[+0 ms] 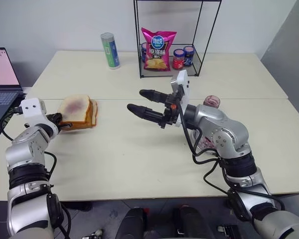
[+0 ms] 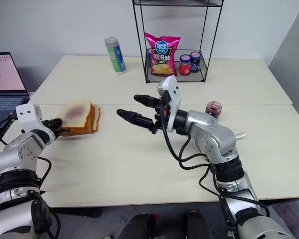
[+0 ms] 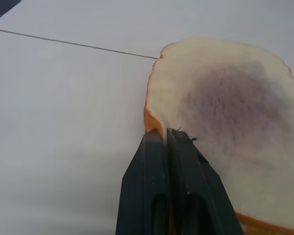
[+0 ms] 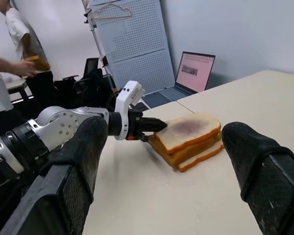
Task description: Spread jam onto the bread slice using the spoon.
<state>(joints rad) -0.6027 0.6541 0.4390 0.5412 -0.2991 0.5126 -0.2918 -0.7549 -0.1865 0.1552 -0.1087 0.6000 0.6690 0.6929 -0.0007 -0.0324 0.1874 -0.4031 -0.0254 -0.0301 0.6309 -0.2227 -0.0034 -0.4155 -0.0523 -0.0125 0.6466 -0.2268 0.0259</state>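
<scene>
Left pincer (image 3: 167,134) is clenching the bread slice (image 1: 74,107) by its corner near the desk's (image 1: 139,164) left edge, likely moving it. Right pincer (image 1: 139,101) is hanging released mid-desk, empty. Jam jar (image 2: 214,108) is sitting behind the right arm.

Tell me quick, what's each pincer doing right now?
Left pincer: closed on the edge of the jam-stained bread slice.
Right pincer: open, holding nothing, above the table.

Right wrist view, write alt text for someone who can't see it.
The left end effector is shut on the corner of the bread slice, which tops a stack of slices on a pale table. The right end effector's black fingers stand wide apart in front; a laptop sits behind.
</scene>
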